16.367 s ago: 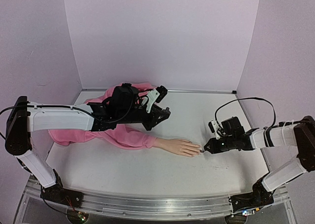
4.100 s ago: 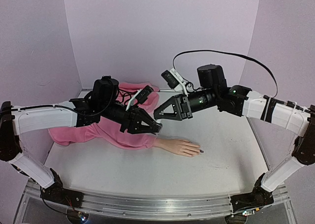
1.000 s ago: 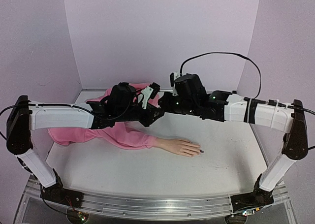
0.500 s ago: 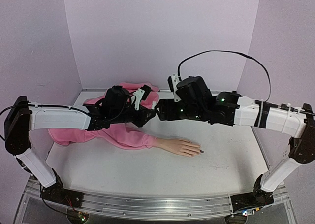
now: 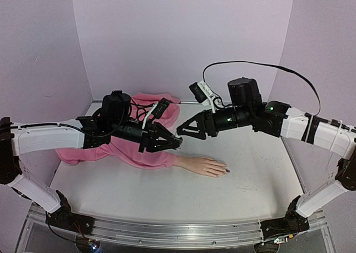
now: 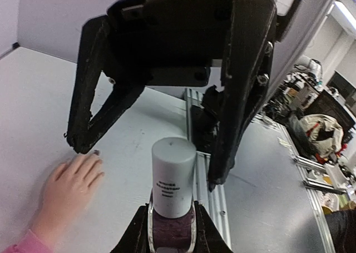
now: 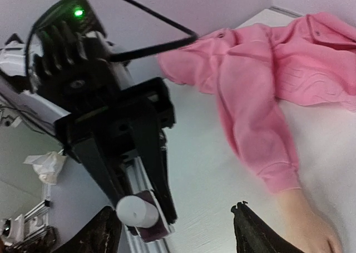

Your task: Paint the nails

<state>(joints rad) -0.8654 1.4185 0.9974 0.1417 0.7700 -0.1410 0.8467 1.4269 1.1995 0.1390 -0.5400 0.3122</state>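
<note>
Nearest me, the mannequin hand (image 5: 204, 166) lies palm down on the table (image 5: 139, 192), right of centre, exactly where it lay before. Of the nails (image 5: 224, 169) at its right-hand tips, I can make out only one dark lacquered nail (image 6: 96, 152); the rest look skin-toned or are too small to tell.

Just beyond it, above the pink sleeve (image 5: 147, 155), my left gripper (image 5: 176, 143) stays clamped on the polish bottle (image 6: 172, 233), holding it in the air with the white cap (image 6: 173, 172) pointing towards the other arm.

The change is on the right. A second ago my right gripper (image 5: 181, 133) was closed at the cap; now its jaws stand wide apart, holding nothing, and it has backed off a little to the right. In the left wrist view its fingers flank the cap without touching it. I read this as the cap and brush put back on the bottle, so painting is paused.
</note>
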